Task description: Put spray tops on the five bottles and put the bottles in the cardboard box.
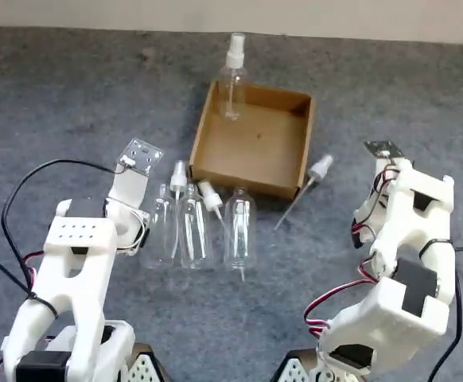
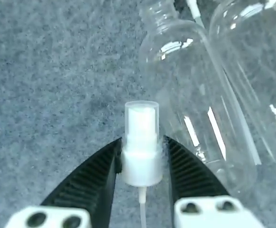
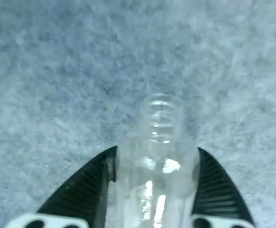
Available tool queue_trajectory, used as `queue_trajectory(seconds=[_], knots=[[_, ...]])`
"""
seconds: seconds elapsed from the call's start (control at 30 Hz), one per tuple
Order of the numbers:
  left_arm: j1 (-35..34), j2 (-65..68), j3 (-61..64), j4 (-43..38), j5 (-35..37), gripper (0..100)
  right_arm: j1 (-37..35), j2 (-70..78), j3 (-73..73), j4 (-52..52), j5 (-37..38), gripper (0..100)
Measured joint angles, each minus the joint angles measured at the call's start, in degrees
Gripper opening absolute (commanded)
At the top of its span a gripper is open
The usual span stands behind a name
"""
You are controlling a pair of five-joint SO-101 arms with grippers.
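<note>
My left gripper [image 2: 142, 145] is shut on a white spray top [image 2: 141, 142] just over the carpet, its thin tube pointing back between the fingers. Clear bottles [image 2: 195, 109] lie right beside it. In the high view three clear bottles [image 1: 193, 227] lie side by side in front of the cardboard box [image 1: 251, 187], next to the left arm [image 1: 84, 247]. My right gripper [image 3: 155, 156] is closing on an uncapped clear bottle [image 3: 159, 142], its threaded neck pointing away. One capped bottle [image 1: 233, 79] stands upright at the box's far side.
A loose spray top with a long tube [image 1: 319, 169] lies off the box's near right corner. Another spray top [image 1: 210, 197] rests among the lying bottles. The right arm [image 1: 402, 255] stands to the right of the box. Grey carpet covers the table.
</note>
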Motion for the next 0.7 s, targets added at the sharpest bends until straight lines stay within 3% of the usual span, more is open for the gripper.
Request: queue_trajectory(seconds=[0.17,0.37,0.53,0.7], knots=[[0.0,0.0,0.0,0.0,0.2,0,0.0,-1.4,-2.1,0.7,-0.8,0.8],[0.0,-1.5,-0.2,0.0,0.6,0,-4.0,-12.7,-6.2,7.6,-4.0,0.5],[0.0,-8.9,-4.1,0.0,6.9,0,-12.6,-27.2,-6.6,9.1,-8.6,0.5],[0.0,-22.9,-7.4,0.0,11.1,0,-26.7,-40.3,-5.6,8.4,-12.8,0.5]])
